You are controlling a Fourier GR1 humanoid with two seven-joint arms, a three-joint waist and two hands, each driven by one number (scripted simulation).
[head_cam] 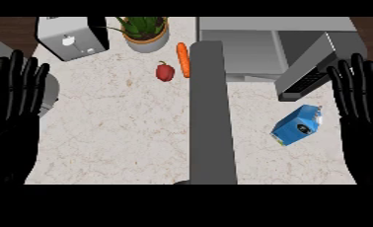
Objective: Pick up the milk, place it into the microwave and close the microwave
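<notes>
The right hand (354, 103) is open at the view's right edge, fingers straight up, holding nothing. Just to its left the milk carton (297, 125) sits on the tabletop (109, 122), its long axis slanting up-right toward the microwave (241, 48) behind. The left hand (22, 97), also open and empty, is well apart at the left edge, so the right hand is better placed to reach.

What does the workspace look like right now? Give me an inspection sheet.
Surface: pale marbled counter.
Job's things: blue milk carton on the counter beside the right hand, untouched; microwave at the back, its door standing open.
Clutter: toaster, potted plant, carrot, red pepper.
Hands: left hand and right hand open, resting at the view's edges.
Cables: nothing seen.
Surroundings: dark wood behind the counter.
</notes>
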